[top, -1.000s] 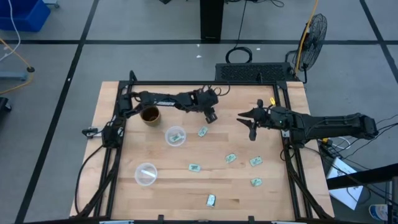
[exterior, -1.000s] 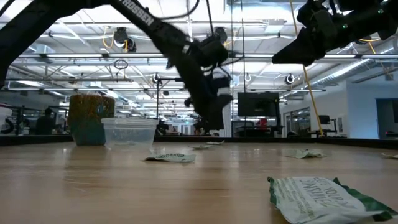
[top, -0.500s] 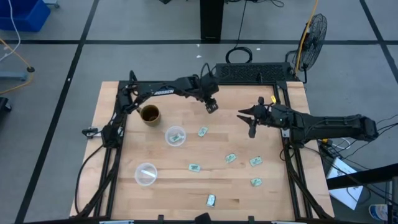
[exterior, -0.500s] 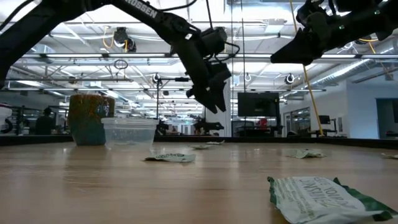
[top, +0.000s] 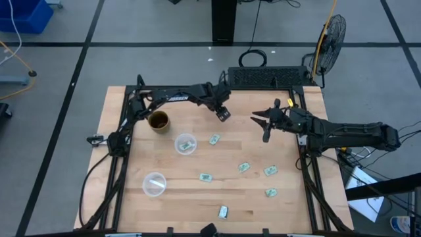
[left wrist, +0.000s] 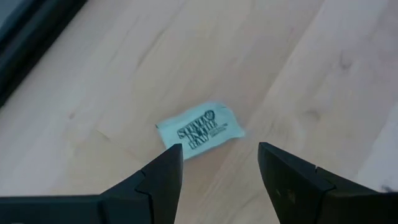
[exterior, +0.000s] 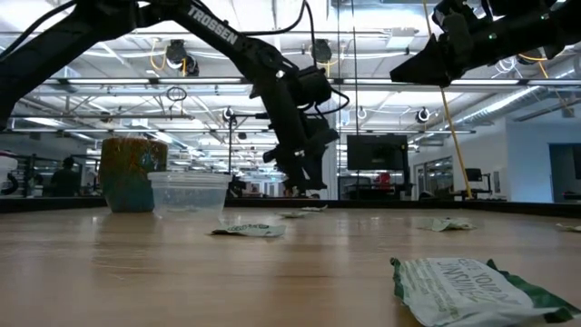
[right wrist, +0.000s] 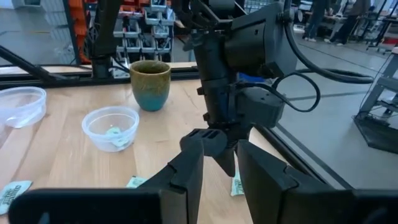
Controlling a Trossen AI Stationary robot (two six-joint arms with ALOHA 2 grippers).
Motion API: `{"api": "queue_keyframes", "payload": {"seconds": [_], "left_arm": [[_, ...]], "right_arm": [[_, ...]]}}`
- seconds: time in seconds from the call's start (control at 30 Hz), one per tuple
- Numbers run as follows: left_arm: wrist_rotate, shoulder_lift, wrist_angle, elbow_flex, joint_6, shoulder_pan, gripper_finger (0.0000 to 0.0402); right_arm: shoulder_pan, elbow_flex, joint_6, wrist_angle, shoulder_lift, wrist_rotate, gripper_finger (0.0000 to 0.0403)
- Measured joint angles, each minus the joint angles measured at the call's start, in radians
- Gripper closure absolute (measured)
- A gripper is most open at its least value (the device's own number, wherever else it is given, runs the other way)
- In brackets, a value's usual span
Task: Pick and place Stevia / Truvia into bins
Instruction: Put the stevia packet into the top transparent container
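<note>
My left gripper point(top: 224, 115) has dropped lower since half a second ago and now hangs over the sachet point(left wrist: 199, 130) near the table's back rail, fingers spread and empty. The nearer cup already holds one sachet, the far cup point(top: 154, 184) has something white in it, and other sachets lie scattered across the table point(top: 289, 204). My right gripper point(top: 265, 126) waits raised at the right, fingers parted.
</note>
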Motion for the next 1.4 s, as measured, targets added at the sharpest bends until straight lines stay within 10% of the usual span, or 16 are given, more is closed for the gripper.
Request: {"api": "queue_keyframes", "payload": {"seconds": [0.33, 0.9, 1.4], "left_arm": [[0.002, -0.153, -0.059, 0.0, 0.102, 0.002, 0.0186], [-0.142, -0.776, -0.303, 0.0, 0.15, -0.07, 0.0186], [-0.242, -0.843, -0.408, 0.0, 0.147, -0.112, 0.0186]], "right_arm": [[-0.021, 0.0, 0.101, -0.05, 0.086, 0.001, 0.0309], [-0.178, 0.16, 0.25, 0.402, 0.88, -0.001, 0.0309], [-0.21, 0.373, 0.282, 0.37, 1.211, 0.003, 0.031]]}}
